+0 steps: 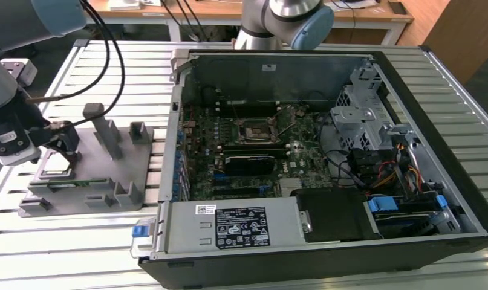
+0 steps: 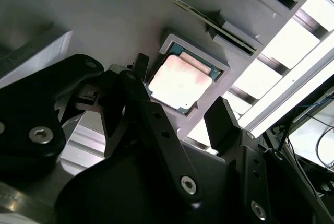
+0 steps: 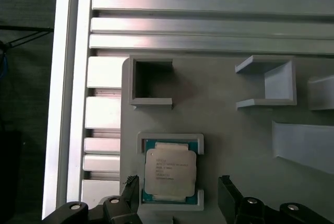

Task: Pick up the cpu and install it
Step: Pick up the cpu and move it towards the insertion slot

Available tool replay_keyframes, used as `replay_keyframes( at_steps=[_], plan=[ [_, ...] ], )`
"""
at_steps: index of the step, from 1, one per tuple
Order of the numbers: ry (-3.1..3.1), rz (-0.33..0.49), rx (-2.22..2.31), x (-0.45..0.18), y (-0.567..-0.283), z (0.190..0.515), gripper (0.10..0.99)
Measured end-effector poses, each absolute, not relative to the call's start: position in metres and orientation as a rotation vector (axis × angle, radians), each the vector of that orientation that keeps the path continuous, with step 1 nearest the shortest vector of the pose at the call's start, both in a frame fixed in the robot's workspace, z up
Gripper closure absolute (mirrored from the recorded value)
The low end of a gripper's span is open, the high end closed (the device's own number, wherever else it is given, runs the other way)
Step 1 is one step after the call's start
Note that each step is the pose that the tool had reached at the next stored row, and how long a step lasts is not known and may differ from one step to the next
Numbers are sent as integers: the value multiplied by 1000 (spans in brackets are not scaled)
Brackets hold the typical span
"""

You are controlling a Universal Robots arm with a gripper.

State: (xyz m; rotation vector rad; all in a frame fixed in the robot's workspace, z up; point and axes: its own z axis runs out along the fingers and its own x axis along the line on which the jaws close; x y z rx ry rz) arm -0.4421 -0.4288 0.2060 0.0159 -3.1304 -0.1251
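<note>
The cpu [image 3: 169, 172], a flat square chip with a silvery top and a thin green edge, lies in a square recess of the grey fixture [image 3: 229, 130]. In the second wrist view the cpu [image 2: 180, 80] sits in the same pocket. My gripper [image 3: 178, 190] is open just above it, with one black finger [image 3: 130, 190] on each side of the chip and a gap between fingers and chip. In the exterior view the gripper [image 1: 64, 148] hangs over the fixture [image 1: 91, 181] at that view's left, with the cpu [image 1: 54, 167] under it.
An open computer case [image 1: 325, 241] lies on the slatted metal table [image 1: 82, 241] at the exterior view's right, its motherboard socket [image 1: 256, 130] exposed. Upright grey posts [image 1: 106, 136] stand on the fixture beside the gripper. Another arm's base [image 1: 284, 24] stands behind the case.
</note>
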Motion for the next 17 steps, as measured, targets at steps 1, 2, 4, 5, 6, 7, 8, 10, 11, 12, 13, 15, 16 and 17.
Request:
replay_keyframes(
  at_steps=[1, 2, 4, 5, 6, 7, 8, 10, 11, 12, 13, 15, 16, 17],
  plan=[
    [-3130, -125, 16, -442, -429, 205, 384],
    [-3130, -125, 16, -442, -428, 204, 384],
    [-3130, -125, 15, -442, -428, 203, 384],
    [-3130, -125, 14, -443, -427, 202, 384],
    [-3130, -125, 13, -443, -427, 201, 384],
    [-3130, -125, 13, -443, -427, 201, 384],
    [-3130, -125, 12, -443, -427, 200, 384],
    [-3131, -125, 10, -444, -427, 199, 384],
    [-3131, -125, 8, -444, -426, 198, 384],
    [-3131, -125, 6, -444, -426, 197, 384],
    [-3131, -125, 4, -445, -426, 197, 384],
    [-3131, -125, -1, -445, -425, 196, 384],
    [-3131, -125, -3, -445, -425, 195, 384],
    [-3131, -125, -4, -446, -425, 194, 384]
  ],
)
